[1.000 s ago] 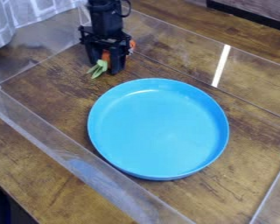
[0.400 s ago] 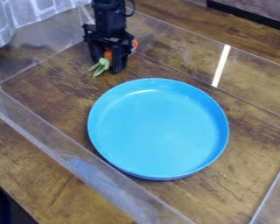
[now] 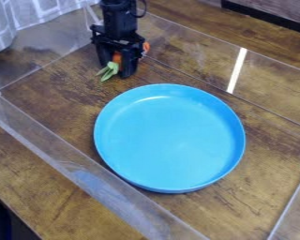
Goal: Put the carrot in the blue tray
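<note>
The blue tray [image 3: 171, 137] is a large round shallow dish lying on the wooden table, in the middle of the view. Behind it to the upper left, my black gripper [image 3: 117, 62] points straight down and is shut on the carrot [image 3: 112, 68]. Only a bit of orange between the fingers and the green leafy top sticking out at the lower left show; the rest of the carrot is hidden by the fingers. The gripper stands just beyond the tray's far-left rim, not over the dish.
Clear plastic walls [image 3: 78, 169] box in the wooden table [image 3: 46, 94] along the front-left and the back. A bright reflection streak [image 3: 236, 70] lies on the surface to the right of the gripper.
The gripper with the carrot has shifted very slightly up and to the right. The tray has not moved.
</note>
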Robot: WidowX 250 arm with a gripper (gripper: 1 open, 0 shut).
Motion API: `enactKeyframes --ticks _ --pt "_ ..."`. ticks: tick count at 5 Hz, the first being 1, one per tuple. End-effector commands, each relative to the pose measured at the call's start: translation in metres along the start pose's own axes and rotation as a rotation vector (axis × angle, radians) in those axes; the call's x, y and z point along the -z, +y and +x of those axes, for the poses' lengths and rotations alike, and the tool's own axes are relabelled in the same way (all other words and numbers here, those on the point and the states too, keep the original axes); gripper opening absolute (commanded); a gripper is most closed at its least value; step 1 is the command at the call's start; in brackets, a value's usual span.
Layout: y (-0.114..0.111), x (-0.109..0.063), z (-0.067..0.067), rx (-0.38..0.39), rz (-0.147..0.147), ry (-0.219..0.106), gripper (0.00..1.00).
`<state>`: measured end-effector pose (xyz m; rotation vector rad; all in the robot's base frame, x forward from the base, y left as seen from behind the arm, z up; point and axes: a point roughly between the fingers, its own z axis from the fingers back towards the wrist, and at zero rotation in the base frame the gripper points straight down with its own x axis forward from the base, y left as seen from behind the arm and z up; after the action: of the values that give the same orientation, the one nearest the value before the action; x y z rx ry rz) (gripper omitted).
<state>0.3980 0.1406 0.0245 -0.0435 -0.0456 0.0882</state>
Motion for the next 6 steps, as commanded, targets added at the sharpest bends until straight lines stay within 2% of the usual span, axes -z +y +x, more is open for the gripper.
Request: enactKeyframes --ticks 1,3,6 --pt "-0.015 -0.009 0.007 0.042 -0.002 -0.021 0.00" --pt "-0.019 -0.013 0.009 0.059 -0.011 -0.026 0.00" --pt "-0.019 -0.036 0.005 0.059 -0.006 -0.047 0.00"
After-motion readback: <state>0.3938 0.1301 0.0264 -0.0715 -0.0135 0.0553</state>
